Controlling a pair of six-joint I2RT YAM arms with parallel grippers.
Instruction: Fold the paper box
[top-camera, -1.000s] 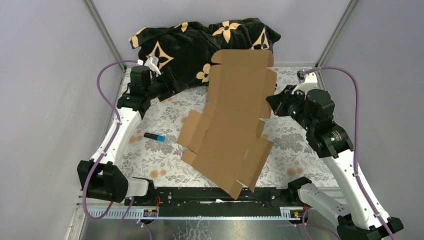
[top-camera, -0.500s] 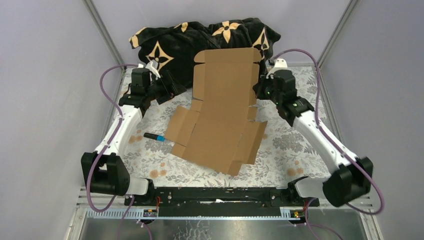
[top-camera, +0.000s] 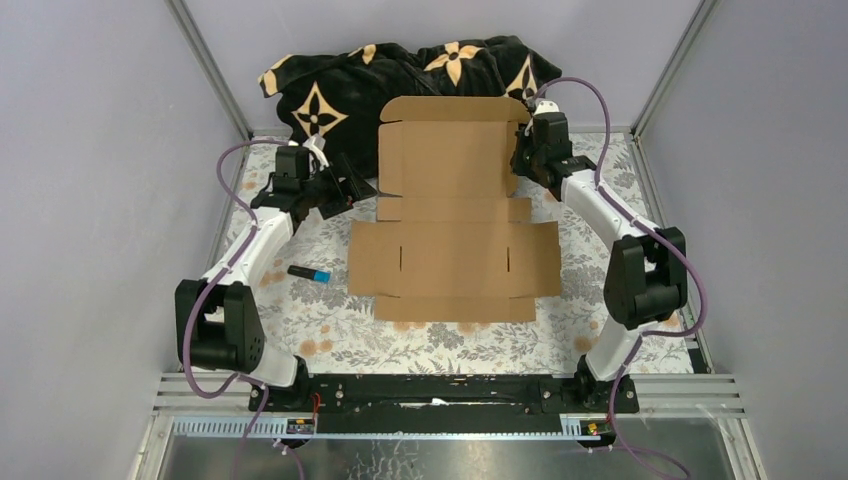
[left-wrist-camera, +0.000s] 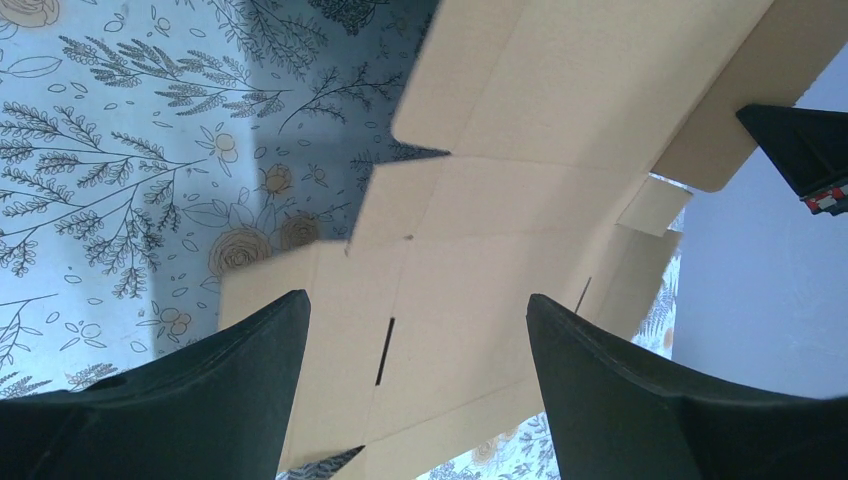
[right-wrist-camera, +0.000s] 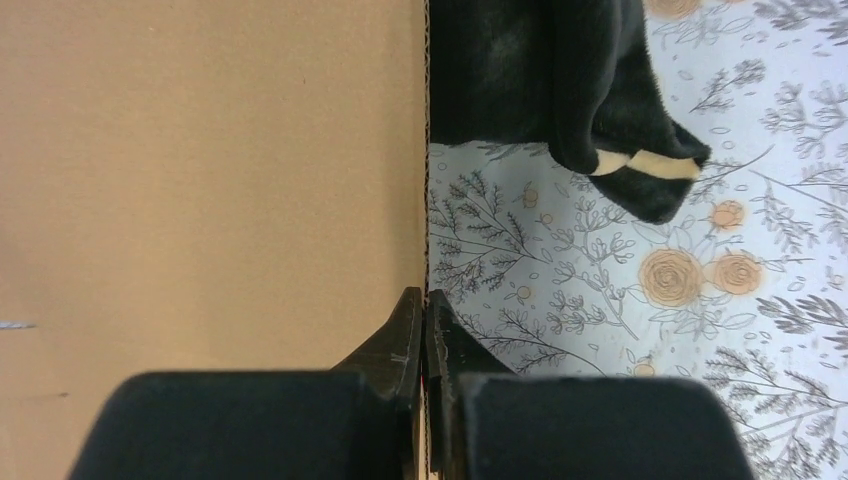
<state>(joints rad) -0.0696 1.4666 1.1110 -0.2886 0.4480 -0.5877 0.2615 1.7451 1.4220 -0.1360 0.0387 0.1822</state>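
Top external view: the paper box (top-camera: 450, 250), an unfolded brown sheet, is spread at centre, long axis running 12 to 6 o'clock, far panel against black patterned fabric (top-camera: 340, 90). Its 1 o'clock edge is pinched by the closed right gripper (top-camera: 519, 162). The left gripper (top-camera: 352, 187), spread wide and empty, is held just beside the 10 o'clock edge. A floral cloth (top-camera: 300, 320) lies underneath, enclosed by grey walls (top-camera: 90, 200).
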